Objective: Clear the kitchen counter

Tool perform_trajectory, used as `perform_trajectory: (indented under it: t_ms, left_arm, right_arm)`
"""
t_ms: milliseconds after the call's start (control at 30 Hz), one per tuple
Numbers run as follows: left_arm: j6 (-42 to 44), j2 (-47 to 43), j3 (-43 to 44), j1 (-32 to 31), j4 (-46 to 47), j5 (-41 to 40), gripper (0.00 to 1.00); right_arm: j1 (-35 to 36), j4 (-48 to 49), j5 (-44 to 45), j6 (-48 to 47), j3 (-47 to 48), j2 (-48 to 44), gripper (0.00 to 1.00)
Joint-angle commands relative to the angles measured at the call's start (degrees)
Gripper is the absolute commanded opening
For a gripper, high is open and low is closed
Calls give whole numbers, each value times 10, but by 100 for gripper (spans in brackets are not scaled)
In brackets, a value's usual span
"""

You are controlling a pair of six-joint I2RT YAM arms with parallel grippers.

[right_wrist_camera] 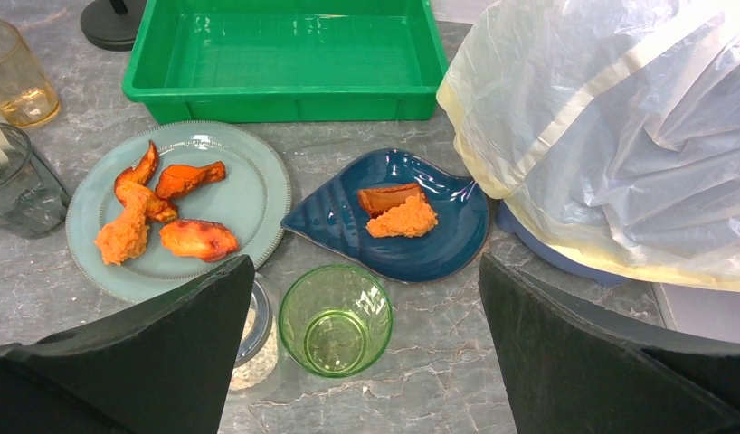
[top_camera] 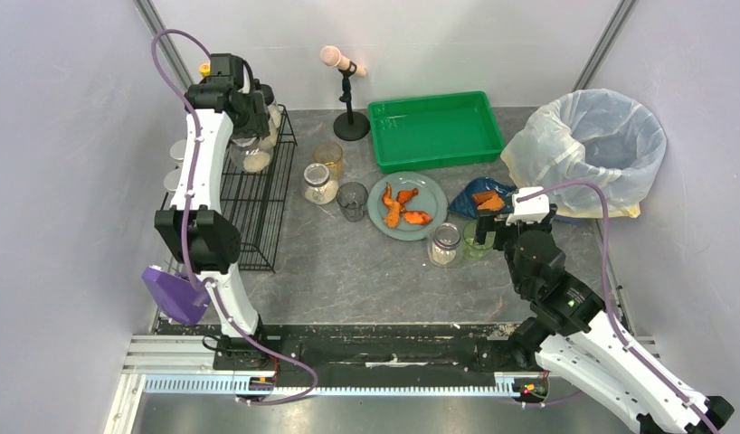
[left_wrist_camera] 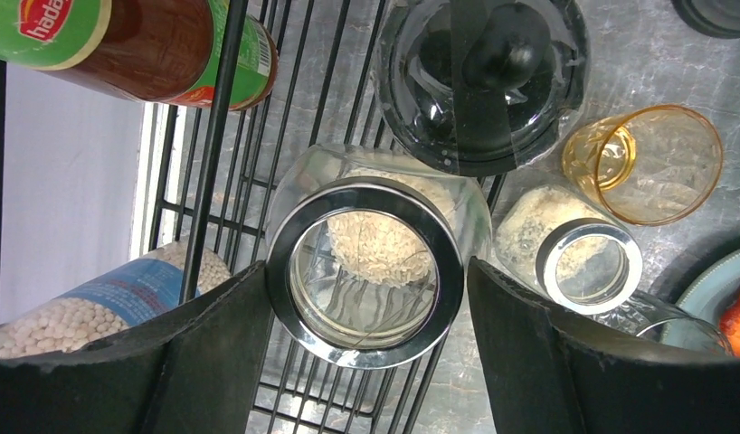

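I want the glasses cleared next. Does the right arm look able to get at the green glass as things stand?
Probably yes: the right gripper hangs open over the green glass, nothing between them. A jar stands close beside it.

Steel-lidded rice jar [left_wrist_camera: 365, 280] within the parted tool [left_wrist_camera: 366, 265]

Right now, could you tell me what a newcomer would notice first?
The bright green rectangular plastic tray at the back of the dark grey mottled counter stands out, with the white-bagged bin to its right. Before it lies a round grey plate of orange fried pieces.
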Motion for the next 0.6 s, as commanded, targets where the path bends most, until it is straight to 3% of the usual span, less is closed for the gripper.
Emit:
perform_trajectory:
  t_ms: [0,300,433,567]
  left_arm:
    - [2,-38,-32,6,47,52,82]
    - [-16,-55,-71,37,88,109,68]
    - [-16,-62,-77,37,91,116,70]
    - [-11,-69,-80,38,91,117,78]
  right_arm:
    - [-1,26,4,8,-1,-9,98]
    - [-1,30,3,7,-5,-10,98]
    - [-1,32,2,7,-6,-10,98]
    - [-1,33,1,7,-7,-11,98]
